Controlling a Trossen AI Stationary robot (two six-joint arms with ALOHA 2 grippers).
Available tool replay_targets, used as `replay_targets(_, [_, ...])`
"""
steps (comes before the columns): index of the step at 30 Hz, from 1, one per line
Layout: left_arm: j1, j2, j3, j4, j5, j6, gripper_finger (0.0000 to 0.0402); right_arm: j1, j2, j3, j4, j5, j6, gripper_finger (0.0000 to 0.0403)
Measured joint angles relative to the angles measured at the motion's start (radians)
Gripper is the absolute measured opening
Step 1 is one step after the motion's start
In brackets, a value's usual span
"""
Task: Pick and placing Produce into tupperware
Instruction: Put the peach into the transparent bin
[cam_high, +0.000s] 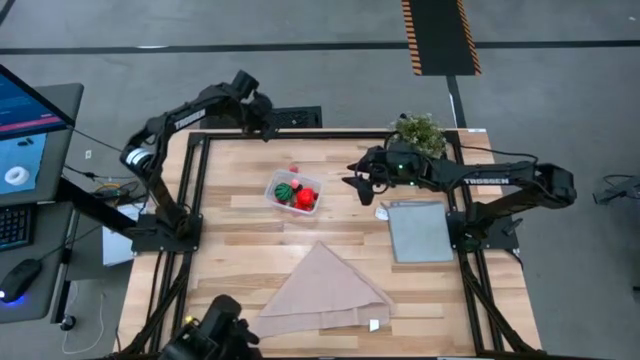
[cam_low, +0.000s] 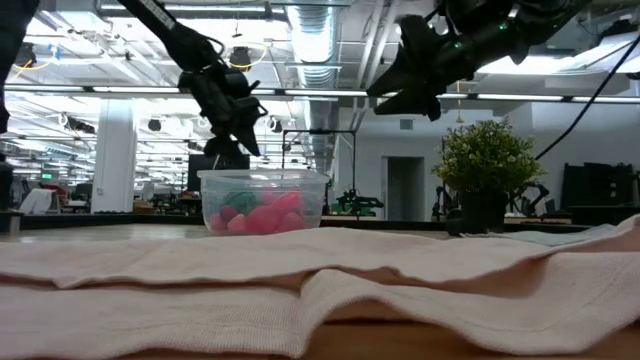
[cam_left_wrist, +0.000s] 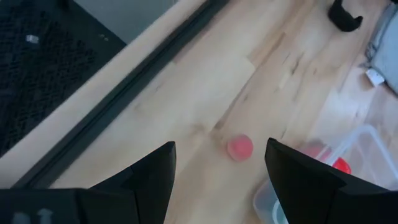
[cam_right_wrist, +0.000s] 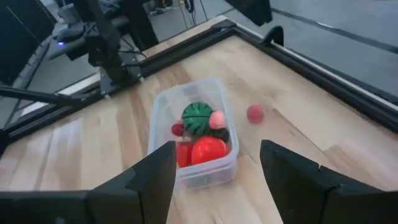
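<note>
Broadly, the wooden table (cam_high: 250, 230) carries a beige cloth (cam_high: 325, 290) near its front edge, a grey panel (cam_high: 420, 232) on the right side and a potted plant (cam_high: 420, 130) at the back right. Near the middle sits the clear tub (cam_high: 293, 192), already holding a green striped ball (cam_right_wrist: 198, 117), a red pepper-like piece (cam_right_wrist: 207, 149), a pink piece (cam_right_wrist: 217, 119) and what looks like a dark berry, though that one is hard to make out. One small red berry (cam_high: 294, 168) lies loose on the wood just behind the tub. The left gripper (cam_high: 268, 128) hangs above the table's back edge, well behind that berry, its jaws apart with nothing between them. The right gripper (cam_high: 352, 183) hovers to the right of the tub, raised off the table, its fingers spread and empty.
</note>
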Motion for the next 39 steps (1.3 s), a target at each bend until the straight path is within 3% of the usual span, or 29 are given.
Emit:
replay_targets(6, [-0.028,0.022,0.027,-0.012,-0.008,0.050,0.0236,-0.015,-0.028,0.000,0.029,-0.023,-0.177,0.0255])
replay_targets(9, [-0.036,0.022,0.027,-0.024,-0.010,0.071,0.0236,-0.041,-0.074,-0.051,0.180,-0.170,-0.235,0.0255])
replay_targets(11, [-0.038,0.022,0.019,-0.011,-0.010,0.076,0.0236,-0.071,-0.117,-0.115,0.276,-0.310,-0.231,0.0255])
replay_targets(13, [-0.045,0.022,0.010,0.027,-0.015,0.067,0.0236,-0.086,-0.168,-0.205,0.382,-0.381,-0.198,0.0255])
replay_targets(21, [-0.085,0.022,0.007,0.025,-0.054,0.025,0.0236,-0.053,-0.296,-0.542,0.865,-0.314,-0.127,0.0255])
replay_targets(26, [-0.129,0.022,0.007,0.034,-0.071,0.064,0.0236,-0.074,-0.327,-0.582,0.890,-0.316,-0.105,0.0255])
replay_targets(32, [-0.188,0.027,0.007,0.037,-0.123,0.069,0.0236,-0.075,-0.325,-0.586,0.787,-0.393,-0.087,0.0255])
replay_targets(39, [-0.214,0.028,0.006,0.018,-0.192,0.146,0.0236,-0.074,-0.324,-0.590,0.709,-0.409,-0.128,0.0255])
